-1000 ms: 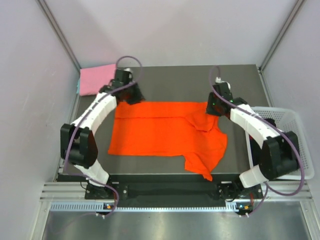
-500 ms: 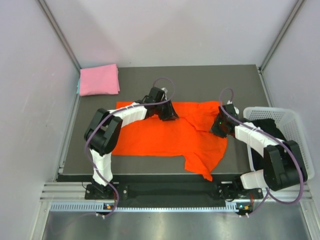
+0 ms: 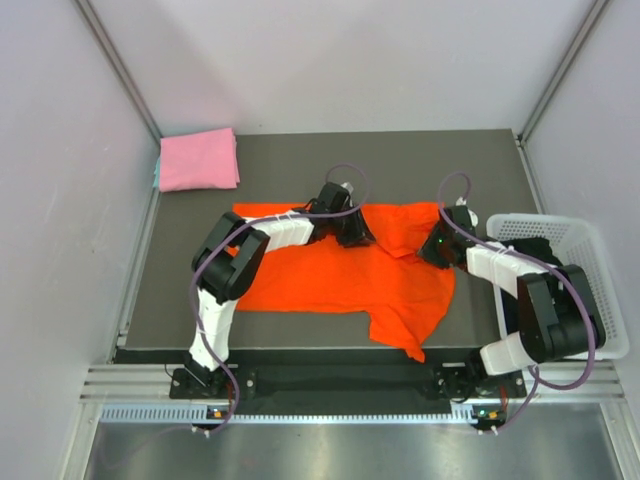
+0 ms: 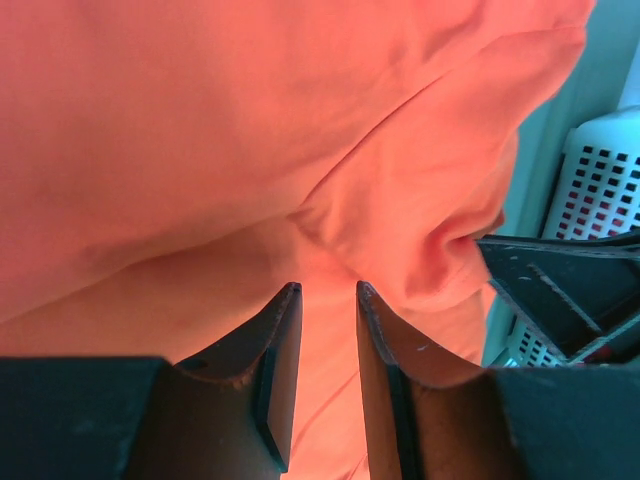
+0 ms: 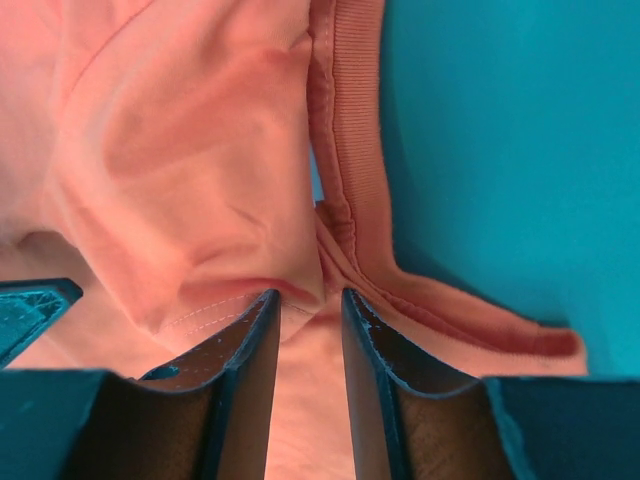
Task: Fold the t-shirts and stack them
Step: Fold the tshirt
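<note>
The orange-red t-shirt (image 3: 330, 280) lies spread out in the middle of the tabletop (image 3: 400, 160). One floppy corner reaches the front edge. The pink t-shirt (image 3: 198, 160) sits folded in the far left corner, only a narrow gap from it. Bare tabletop runs along the far side between them. A white basket (image 3: 590, 250) stands just beside the right edge, and the right arm covers part of it.

Both arms bend inward over the shirt's far edge. The left gripper (image 3: 352, 228) is near the middle, with its jaws a little apart. Cloth shows in the gap, but I cannot tell if it is pinched. The right gripper (image 3: 437, 248) is by the collar, and its jaws are still a little apart over the orange-red t-shirt. From above, both grippers hide the cloth under them.
</note>
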Action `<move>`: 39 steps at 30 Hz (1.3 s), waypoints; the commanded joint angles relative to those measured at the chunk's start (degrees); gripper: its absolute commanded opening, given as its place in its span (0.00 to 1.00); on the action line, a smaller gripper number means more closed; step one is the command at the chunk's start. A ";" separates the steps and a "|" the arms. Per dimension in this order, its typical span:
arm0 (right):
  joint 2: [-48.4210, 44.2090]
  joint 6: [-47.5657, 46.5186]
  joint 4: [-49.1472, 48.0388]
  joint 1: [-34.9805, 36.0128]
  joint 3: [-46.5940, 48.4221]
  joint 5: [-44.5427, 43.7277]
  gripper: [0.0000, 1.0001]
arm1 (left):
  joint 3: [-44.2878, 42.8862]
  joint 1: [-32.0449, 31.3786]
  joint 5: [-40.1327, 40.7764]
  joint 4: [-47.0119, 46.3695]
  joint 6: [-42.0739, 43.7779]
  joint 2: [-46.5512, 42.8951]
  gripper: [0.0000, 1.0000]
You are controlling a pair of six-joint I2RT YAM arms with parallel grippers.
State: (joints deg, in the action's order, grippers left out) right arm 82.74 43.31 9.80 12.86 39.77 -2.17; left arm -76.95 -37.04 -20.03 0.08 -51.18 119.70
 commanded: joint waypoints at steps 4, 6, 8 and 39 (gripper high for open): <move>2.16 0.90 -4.53 -1.00 1.01 0.51 0.30 | -3.56 -1.99 1.84 -4.03 -1.20 1.41 0.33; 2.43 0.99 -4.79 -1.26 0.84 0.42 0.26 | -3.47 -2.34 2.28 -4.47 -1.82 1.76 0.33; 2.43 0.99 -5.40 -1.35 0.57 0.50 0.14 | -3.56 -2.78 2.37 -4.73 -2.08 2.29 0.33; -10.94 7.58 -6.37 -6.09 -1.89 16.41 0.00 | -2.24 -6.91 11.07 -8.69 -5.25 1.94 0.33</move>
State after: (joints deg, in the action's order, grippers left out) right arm 73.12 49.89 6.66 7.68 38.24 13.15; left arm -78.52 -43.66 -10.17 -4.21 -55.75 121.75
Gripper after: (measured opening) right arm 0.006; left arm 0.332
